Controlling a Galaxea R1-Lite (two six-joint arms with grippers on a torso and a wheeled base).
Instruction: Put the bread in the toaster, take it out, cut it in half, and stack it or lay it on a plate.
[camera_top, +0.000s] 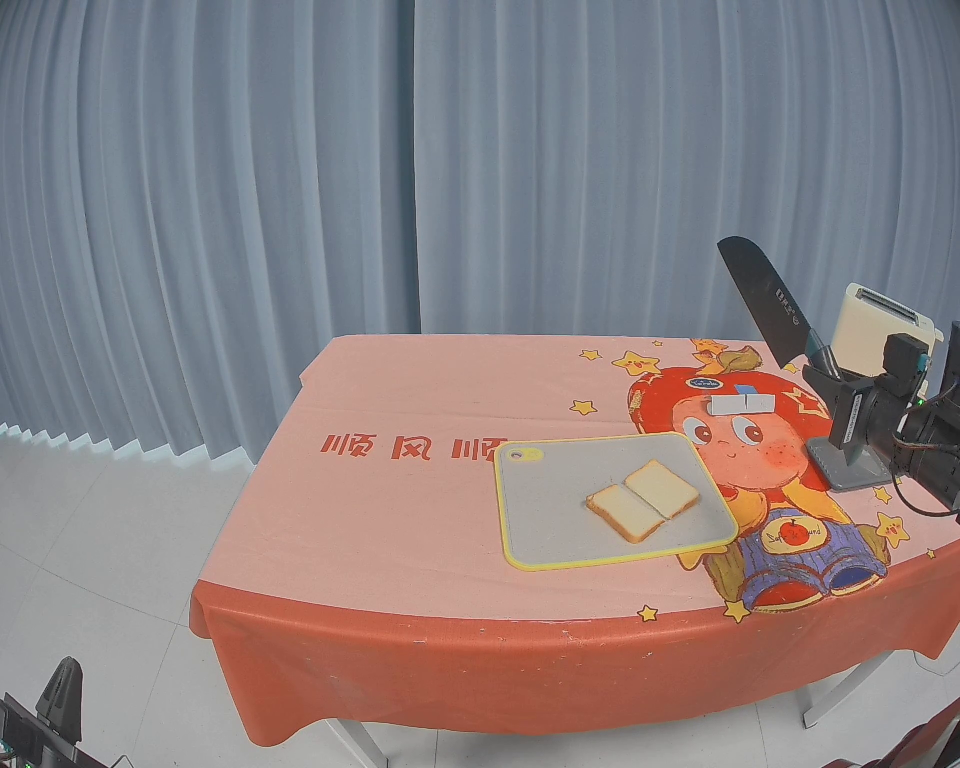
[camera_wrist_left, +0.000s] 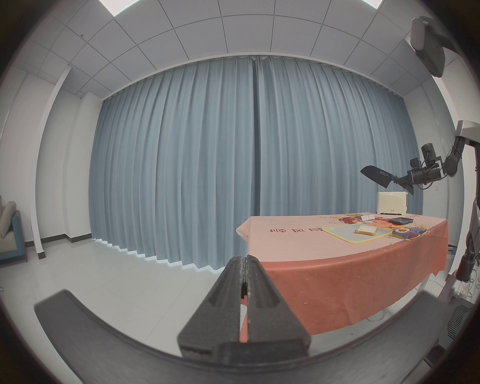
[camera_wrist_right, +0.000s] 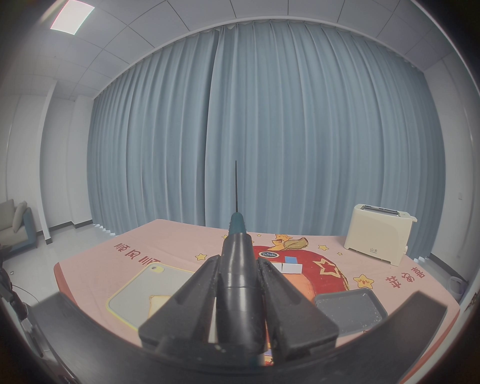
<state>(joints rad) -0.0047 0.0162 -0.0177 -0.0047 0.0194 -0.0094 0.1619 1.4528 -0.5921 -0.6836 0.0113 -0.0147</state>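
Nearest of all, the left gripper (camera_wrist_left: 245, 300) hangs low, off the table (camera_top: 420, 540) and out beyond its front left corner. Its fingers are pressed together with nothing between them.

At the table's right edge the right gripper (camera_wrist_right: 239, 262) is clamped on the handle of a knife (camera_top: 765, 300). The knife is lifted well above the cloth. Its dark blade points up and away, leaning toward the table's middle.

Below that gripper a dark tray (camera_wrist_right: 350, 310) lies flat on the cloth near the right edge, with nothing on it.

A grey cutting board (camera_top: 560, 510) with a yellow rim sits around the table's middle, closer to the front edge than the back.

On the right half of the board lies the bread (camera_top: 643, 498), cut in two. One half (camera_top: 624, 511) is nearer the front edge and the other half (camera_top: 662, 488) is just behind it, toward the right. The two lie flat, side by side, touching along the cut.

A cream toaster (camera_top: 880, 330) stands upright at the far right corner, well apart from the board. Whether anything is in its slots I cannot tell.

Between the board and the back edge lie a few small white and blue cards (camera_top: 742, 403), flat on the printed cloth.

A blue-grey curtain (camera_top: 300, 200) hangs behind the table.
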